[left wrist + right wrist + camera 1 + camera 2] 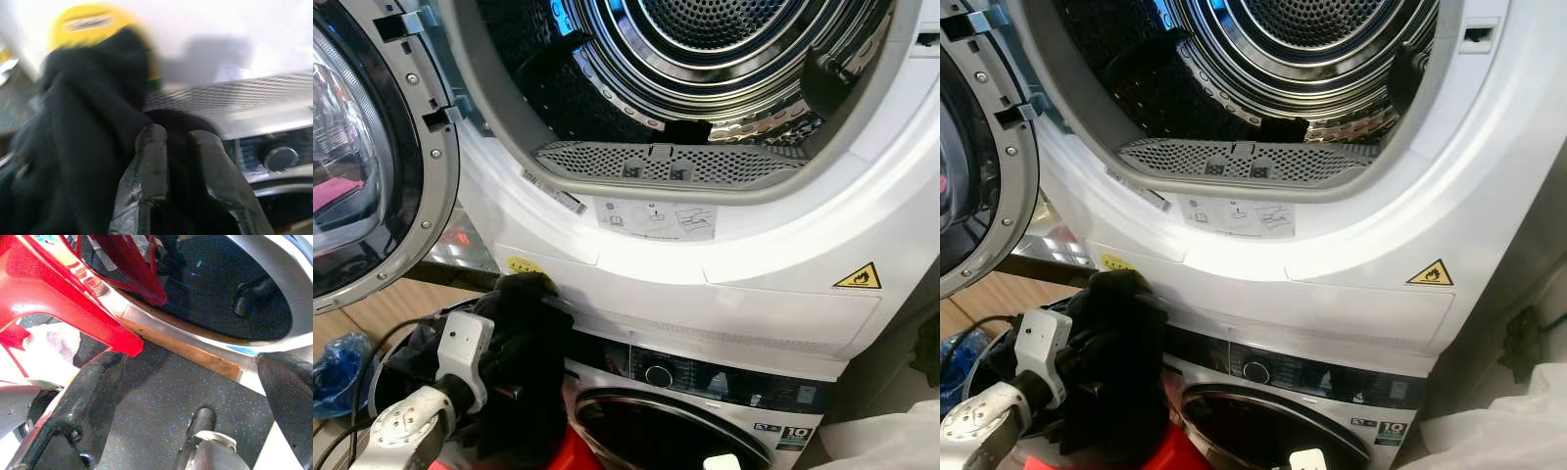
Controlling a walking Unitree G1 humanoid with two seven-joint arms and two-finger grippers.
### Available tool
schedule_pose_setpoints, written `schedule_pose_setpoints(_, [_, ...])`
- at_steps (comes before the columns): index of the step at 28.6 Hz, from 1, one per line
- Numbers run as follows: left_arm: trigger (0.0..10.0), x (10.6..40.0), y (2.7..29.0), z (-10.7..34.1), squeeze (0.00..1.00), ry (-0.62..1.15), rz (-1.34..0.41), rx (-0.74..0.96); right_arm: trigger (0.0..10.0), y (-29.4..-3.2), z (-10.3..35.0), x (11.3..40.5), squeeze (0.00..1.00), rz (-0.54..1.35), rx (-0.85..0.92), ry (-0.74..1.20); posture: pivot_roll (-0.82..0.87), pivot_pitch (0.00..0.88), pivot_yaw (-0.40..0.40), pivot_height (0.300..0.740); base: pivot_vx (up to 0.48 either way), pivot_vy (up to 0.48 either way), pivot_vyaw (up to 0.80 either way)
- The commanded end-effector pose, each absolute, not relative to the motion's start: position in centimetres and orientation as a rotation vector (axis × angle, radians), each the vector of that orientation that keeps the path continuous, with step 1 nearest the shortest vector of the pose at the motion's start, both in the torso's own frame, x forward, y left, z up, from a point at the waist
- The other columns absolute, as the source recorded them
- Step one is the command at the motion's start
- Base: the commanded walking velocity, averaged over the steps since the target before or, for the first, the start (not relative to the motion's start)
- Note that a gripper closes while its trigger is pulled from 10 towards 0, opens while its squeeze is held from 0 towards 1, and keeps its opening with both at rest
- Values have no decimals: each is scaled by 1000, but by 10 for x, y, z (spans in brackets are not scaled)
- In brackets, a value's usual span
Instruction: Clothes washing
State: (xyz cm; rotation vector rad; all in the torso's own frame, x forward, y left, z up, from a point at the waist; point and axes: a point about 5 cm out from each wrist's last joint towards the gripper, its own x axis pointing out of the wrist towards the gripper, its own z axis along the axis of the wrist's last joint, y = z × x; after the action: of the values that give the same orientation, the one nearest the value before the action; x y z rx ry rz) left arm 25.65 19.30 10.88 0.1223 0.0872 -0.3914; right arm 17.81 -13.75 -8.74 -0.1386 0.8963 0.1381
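While clamped in left tool (178,161), black garment (524,352) beside yellow oval label.

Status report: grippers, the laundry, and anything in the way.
Left gripper shut on black garment, below open dryer drum. Right gripper open, low by the floor. Dryer's front rim stands between garment and drum.

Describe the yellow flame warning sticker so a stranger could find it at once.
Start at the upper dryer with its open drum. Go below the door opening to the white front panel's right side. The flame warning sticker is a yellow triangle, unlike the oval yellow label at the left.
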Motion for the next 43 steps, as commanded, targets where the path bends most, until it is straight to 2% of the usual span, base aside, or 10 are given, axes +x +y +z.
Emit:
schedule_pose_setpoints(1, [10000, 257, 182, 114, 1000, 46, -435, 256, 10000, -133, -87, 178, 0, 137, -125, 896, 55, 0, 145, 740, 0, 0, 0])
schedule_pose_setpoints(14, [10000, 259, 195, 122, 1000, -86, -96, 227, 10000, -135, -87, 178, 0, 129, -121, 896, 59, 0, 146, 740, 0, 0, 0])
schedule_pose_setpoints(15, [10000, 259, 195, 122, 1000, -86, -96, 227, 10000, -135, -87, 178, 0, 129, -121, 896, 59, 0, 146, 740, 0, 0, 0])
schedule_pose_setpoints(19, [10000, 257, 191, 117, 1000, -58, -96, -5, 10000, -135, -87, 179, 0, 128, -122, 894, 61, 0, 145, 740, 0, 0, 0])
schedule_pose_setpoints(26, [10000, 270, 212, 127, 1000, -69, -61, -210, 10000, -134, -87, 180, 0, 130, -122, 891, 63, 0, 142, 740, 0, 0, 0])
schedule_pose_setpoints(32, [10000, 273, 218, 133, 1000, -67, -14, -283, 10000, -135, -87, 180, 0, 128, -123, 891, 62, 0, 139, 740, 0, 0, 0])
schedule_pose_setpoints(40, [10000, 280, 213, 127, 1000, 3, -39, -405, 10000, -136, -86, 181, 0, 132, -129, 891, 63, 0, 135, 740, 0, 0, 0])
schedule_pose_setpoints(43, [10000, 284, 214, 131, 1000, -5, -43, -403, 10000, -136, -86, 182, 0, 133, -130, 888, 61, 0, 135, 740, 0, 0, 0])
